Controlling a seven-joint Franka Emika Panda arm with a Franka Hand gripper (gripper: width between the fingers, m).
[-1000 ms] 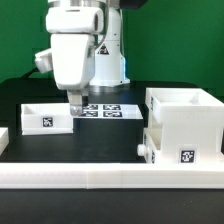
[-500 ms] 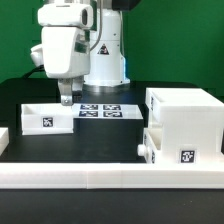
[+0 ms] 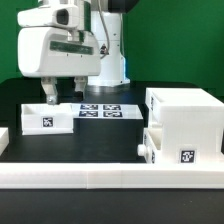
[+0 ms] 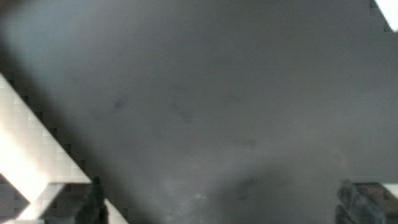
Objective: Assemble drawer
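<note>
The tall white casing (image 3: 183,112) stands at the exterior view's right. A shallow tray (image 3: 180,148) with a tag sits low at its front, partly pushed in. A second open tray (image 3: 45,117) with a tag lies at the exterior view's left. My gripper (image 3: 63,97) hangs open and empty just above the back of that left tray, touching nothing. In the wrist view my gripper (image 4: 217,203) shows only dark fingertips (image 4: 64,205) at the corners, wide apart over the black table.
The marker board (image 3: 101,110) lies flat to the right of the gripper, in front of the robot base. A long low white rail (image 3: 110,181) runs along the front, with another piece (image 3: 3,140) at the left. A white edge (image 4: 18,130) shows in the wrist view.
The gripper has swung toward the exterior view's left, from over the marker board to above the left tray, and has turned. The drawer parts have not moved.
</note>
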